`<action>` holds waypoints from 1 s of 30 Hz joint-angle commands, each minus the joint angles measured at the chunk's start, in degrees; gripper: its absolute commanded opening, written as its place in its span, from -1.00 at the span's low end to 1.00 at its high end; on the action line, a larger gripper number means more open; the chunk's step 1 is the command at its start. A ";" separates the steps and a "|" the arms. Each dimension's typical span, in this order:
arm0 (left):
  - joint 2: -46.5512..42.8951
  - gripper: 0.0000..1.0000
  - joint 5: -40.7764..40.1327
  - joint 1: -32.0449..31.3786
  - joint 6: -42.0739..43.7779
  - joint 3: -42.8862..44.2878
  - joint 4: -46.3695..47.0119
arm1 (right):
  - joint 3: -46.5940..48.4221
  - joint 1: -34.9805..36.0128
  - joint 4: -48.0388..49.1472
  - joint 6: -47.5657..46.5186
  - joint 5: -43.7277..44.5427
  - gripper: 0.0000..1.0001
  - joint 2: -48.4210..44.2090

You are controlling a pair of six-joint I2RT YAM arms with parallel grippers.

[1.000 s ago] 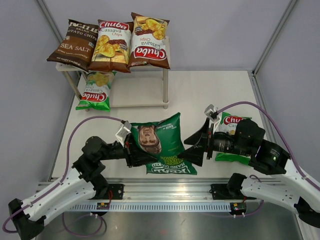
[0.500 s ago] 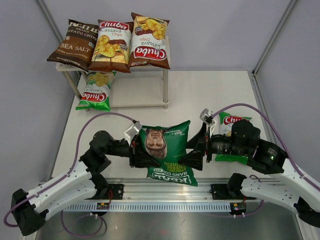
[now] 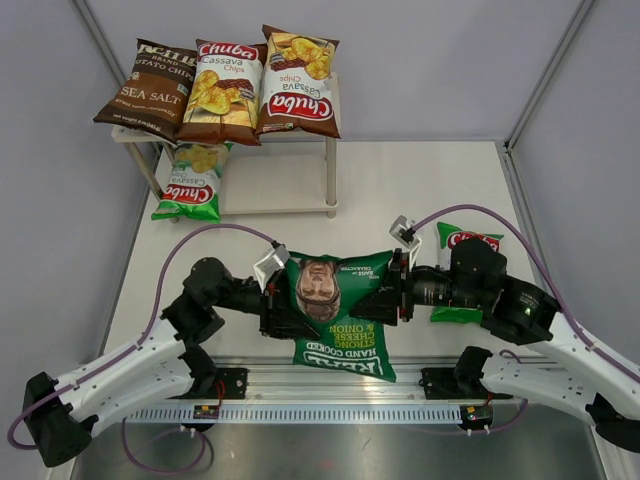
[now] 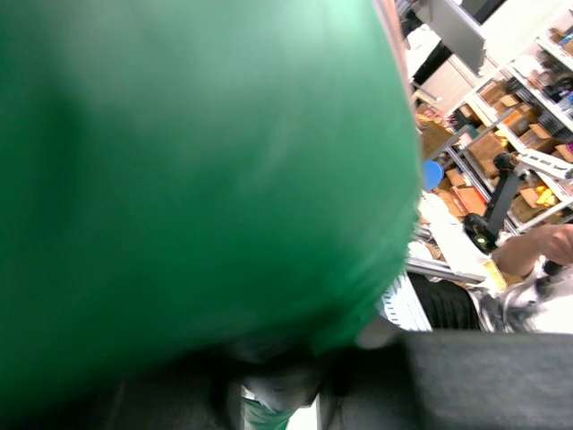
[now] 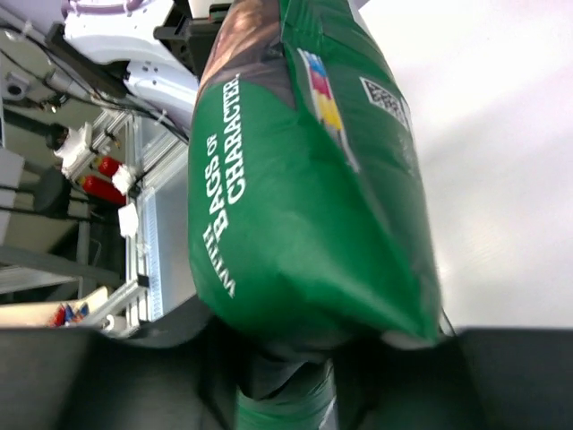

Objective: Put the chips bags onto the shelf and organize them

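One dark green bag hangs between both arms, above the tabletop.
The left fingers and right fingers pinch its side edges; it looks light, puffy and slippery, so hold the flat seams gently.

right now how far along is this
Done: Sea Salt bag and two brown Chuba bags atop the shelf, one green Chuba bag on its lower board. In hand: dark green bag, between left gripper and right gripper. Left: second green Chuba bag on the table.
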 commanded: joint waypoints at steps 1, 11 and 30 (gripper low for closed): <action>-1.00 -0.33 -0.54 -1.32 5.85 5.35 -2.04 | -1.98 0.20 9.60 1.60 3.04 -0.34 -2.49; -6.52 0.98 -22.69 -1.32 5.08 6.15 -6.38 | -9.80 0.20 23.11 4.50 16.39 -0.72 -10.67; -8.74 0.98 -44.95 -1.40 -7.85 -16.71 48.03 | -29.13 0.20 78.66 13.82 35.47 -0.80 -8.31</action>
